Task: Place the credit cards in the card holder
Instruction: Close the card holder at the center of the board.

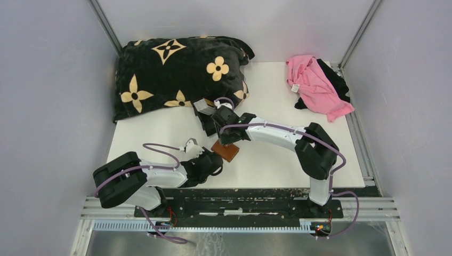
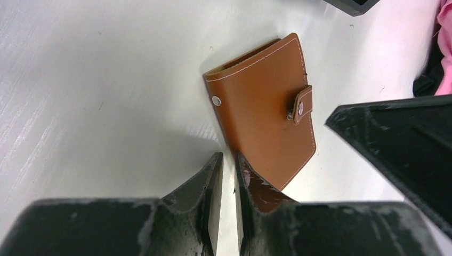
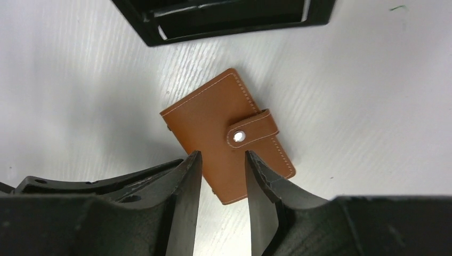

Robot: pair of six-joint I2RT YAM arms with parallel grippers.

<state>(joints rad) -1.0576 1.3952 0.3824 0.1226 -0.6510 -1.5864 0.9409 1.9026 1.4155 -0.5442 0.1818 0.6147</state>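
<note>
The card holder, a brown leather wallet, lies flat on the white table with its snap tab fastened; it also shows in the left wrist view and the right wrist view. My right gripper hangs just above its far end, open, with nothing between the fingers. My left gripper sits low at the wallet's near corner, jaws a narrow slit apart and empty. The credit cards do not show clearly in any view.
A black plastic tray lies just beyond the wallet, partly under the right arm. A black blanket with tan flowers fills the back left. A pink cloth on a black garment lies at the back right.
</note>
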